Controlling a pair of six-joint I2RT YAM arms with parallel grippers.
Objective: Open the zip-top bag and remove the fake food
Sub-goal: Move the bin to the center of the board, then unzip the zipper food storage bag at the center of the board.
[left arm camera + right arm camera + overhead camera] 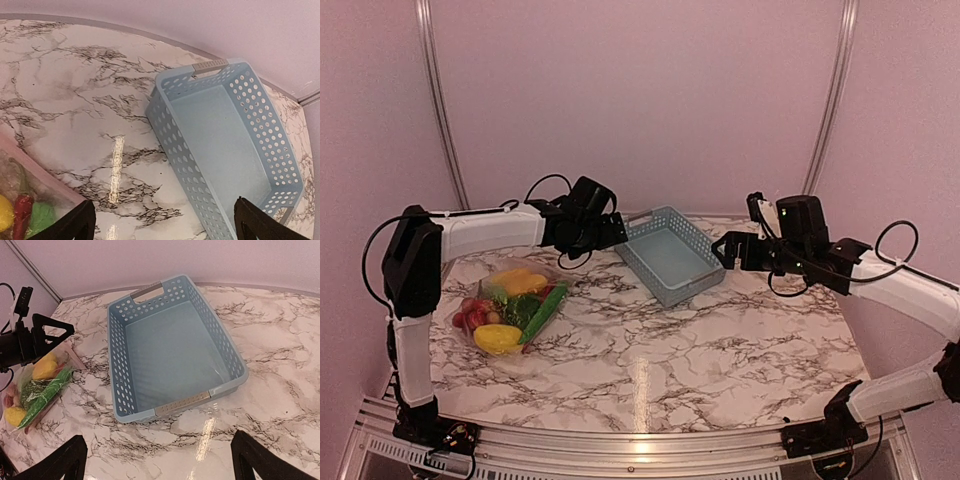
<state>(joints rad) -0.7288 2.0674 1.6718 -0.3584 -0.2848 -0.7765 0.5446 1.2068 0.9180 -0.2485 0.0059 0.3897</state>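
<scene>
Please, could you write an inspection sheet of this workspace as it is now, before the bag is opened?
Surface: marble-pattern table, lamp glare in the middle.
Job's things: zip-top bag lies flat at the left; fake food inside it.
Clutter: blue basket, empty, far middle.
End effectors: left end effector open, beside the basket; right end effector open, facing the basket; both hold nothing.
Cables: black cables looped on both arms, off the table.
Surroundings: pink walls, metal rails.

Bench (720, 350) is glossy, smooth, marble-look; basket (170, 355) matt perforated blue plastic; zip-top bag (40, 185) clear crinkly plastic; fake food (510, 305) shiny plastic; my fingers (50, 467) matt black.
</scene>
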